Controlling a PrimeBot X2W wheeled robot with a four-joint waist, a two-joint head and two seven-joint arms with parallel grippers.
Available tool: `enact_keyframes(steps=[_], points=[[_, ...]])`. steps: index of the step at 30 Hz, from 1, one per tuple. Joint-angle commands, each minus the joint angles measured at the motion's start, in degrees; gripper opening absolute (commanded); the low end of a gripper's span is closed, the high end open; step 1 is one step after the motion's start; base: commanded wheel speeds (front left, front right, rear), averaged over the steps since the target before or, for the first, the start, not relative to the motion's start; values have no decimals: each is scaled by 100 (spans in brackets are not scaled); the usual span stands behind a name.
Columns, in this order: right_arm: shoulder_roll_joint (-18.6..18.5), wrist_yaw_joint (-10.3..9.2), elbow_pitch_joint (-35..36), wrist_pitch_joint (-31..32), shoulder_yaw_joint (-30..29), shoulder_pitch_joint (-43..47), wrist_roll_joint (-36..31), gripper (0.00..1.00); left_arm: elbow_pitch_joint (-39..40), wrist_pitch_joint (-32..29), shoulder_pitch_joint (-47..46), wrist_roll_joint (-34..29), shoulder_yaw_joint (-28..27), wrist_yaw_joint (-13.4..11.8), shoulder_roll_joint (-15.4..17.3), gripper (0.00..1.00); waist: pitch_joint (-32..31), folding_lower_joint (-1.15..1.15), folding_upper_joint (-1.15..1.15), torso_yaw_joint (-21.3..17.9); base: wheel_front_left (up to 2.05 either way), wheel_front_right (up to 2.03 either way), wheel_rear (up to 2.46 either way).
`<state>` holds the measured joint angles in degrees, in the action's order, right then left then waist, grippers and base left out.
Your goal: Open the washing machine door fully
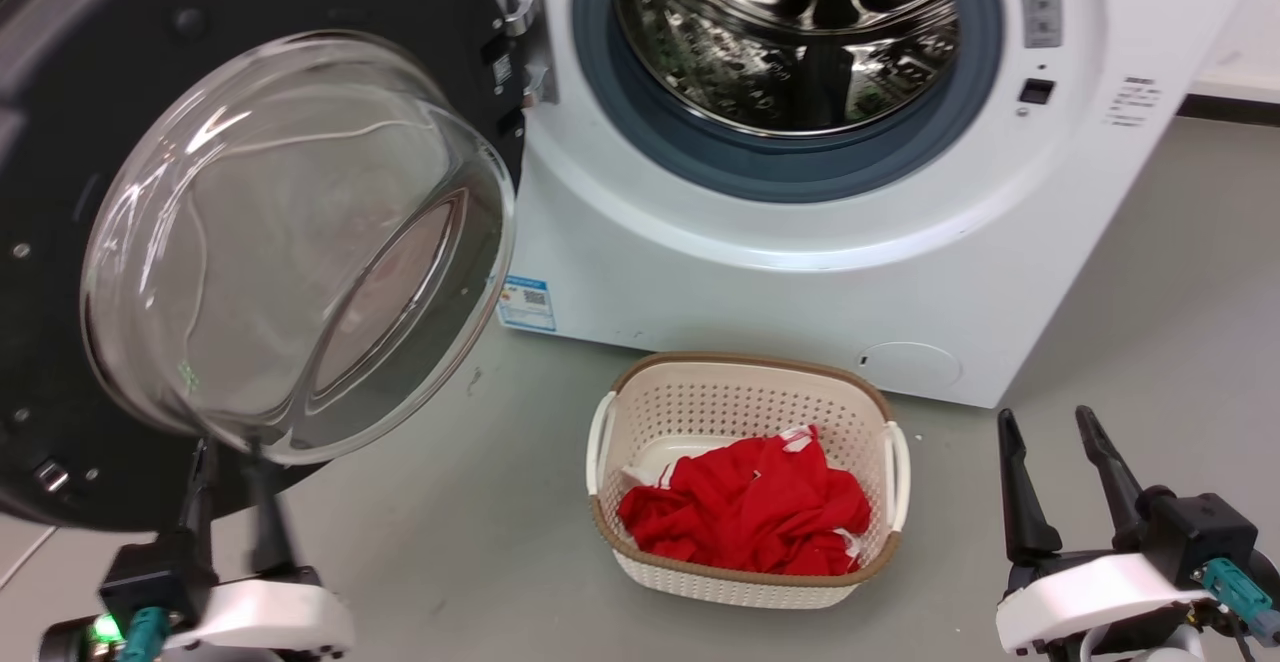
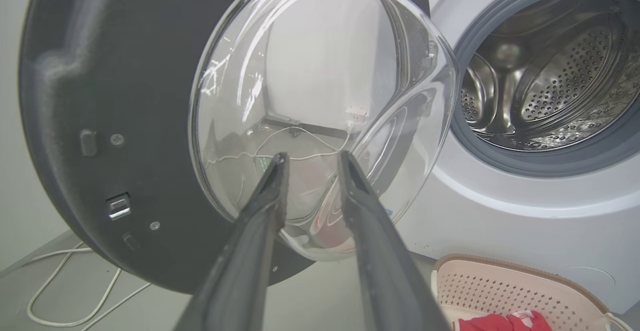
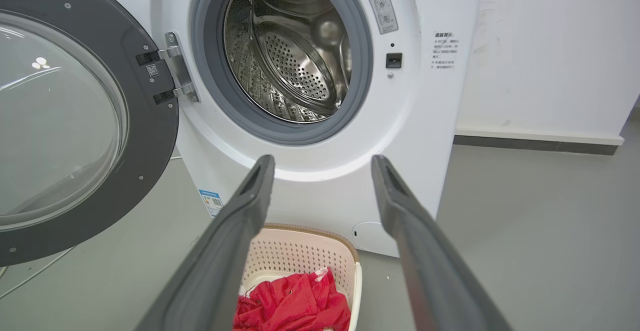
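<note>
The washing machine door (image 1: 90,72) is a glossy black disc with a bulging clear glass bowl (image 1: 290,242). It stands swung out to the left on its metal hinge (image 1: 525,32). My left gripper (image 1: 228,457) is at the lower left, just under the bowl's bottom edge, fingers pointing up. In the left wrist view my left gripper (image 2: 312,155) is open with a narrow gap and nothing in it, right in front of the glass of the door (image 2: 100,71). My right gripper (image 1: 1045,420) is open and empty at the lower right, well away from the door (image 3: 150,121).
The white washer's steel drum opening (image 1: 790,32) has a blue-grey rubber ring. A cream perforated basket (image 1: 745,372) holding red cloth (image 1: 750,512) stands on the grey floor in front of the machine. A white cable (image 2: 60,291) lies on the floor under the door.
</note>
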<state>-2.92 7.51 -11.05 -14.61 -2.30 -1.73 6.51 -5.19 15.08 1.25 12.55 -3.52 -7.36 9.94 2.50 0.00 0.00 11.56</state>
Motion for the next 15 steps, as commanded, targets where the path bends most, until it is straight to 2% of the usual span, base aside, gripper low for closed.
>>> enact_keyframes(steps=[1, 10, 15], points=[[8, -4, 14, -25, 9, 82, -26, 100, 28, 11, 22, -67, 65, 53, -44, 100, -71, 0, 0, -105, 0, 0, 0], [8, -4, 194, -43, -81, 216, -174, 100, 69, 12, -310, -347, 511, 379, -262, 100, -263, 0, 0, -606, 0, 0, 0], [8, -4, 328, -24, -128, 230, -283, 100, -70, 12, -531, -437, 701, 478, -342, 100, -297, 0, 0, -934, 0, 0, 0]])
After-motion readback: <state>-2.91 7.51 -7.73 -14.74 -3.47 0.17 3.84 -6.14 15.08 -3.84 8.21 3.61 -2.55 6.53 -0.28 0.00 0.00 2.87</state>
